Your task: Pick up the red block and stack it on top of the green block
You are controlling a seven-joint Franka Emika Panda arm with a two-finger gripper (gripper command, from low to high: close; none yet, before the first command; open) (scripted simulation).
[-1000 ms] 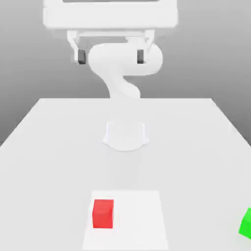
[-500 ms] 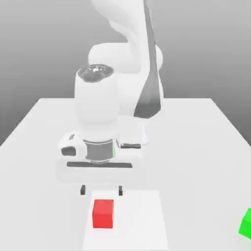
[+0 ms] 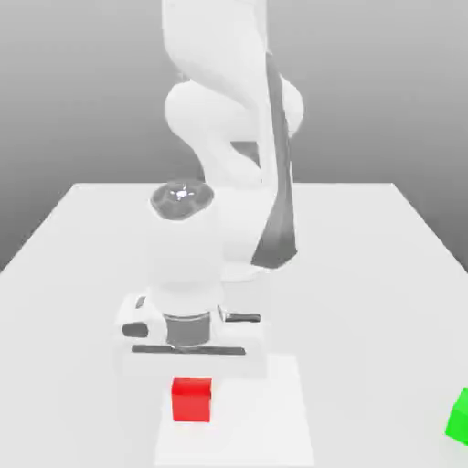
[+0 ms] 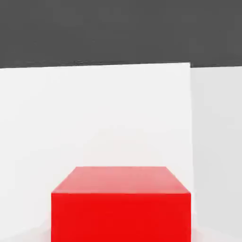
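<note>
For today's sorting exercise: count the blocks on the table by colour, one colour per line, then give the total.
Red block: 1
Green block: 1
Total: 2

The red block (image 3: pixel 192 399) is a flat, bright red with no markings, its top face (image 4: pixel 121 179) a shade lighter than its front. The green block (image 3: pixel 459 416) is a vivid plain green. The arm (image 3: pixel 224 164) is glossy white with a dark grey strip down one side and grey rings at the wrist. The table (image 3: pixel 366 274) is plain white, the backdrop grey.
</note>
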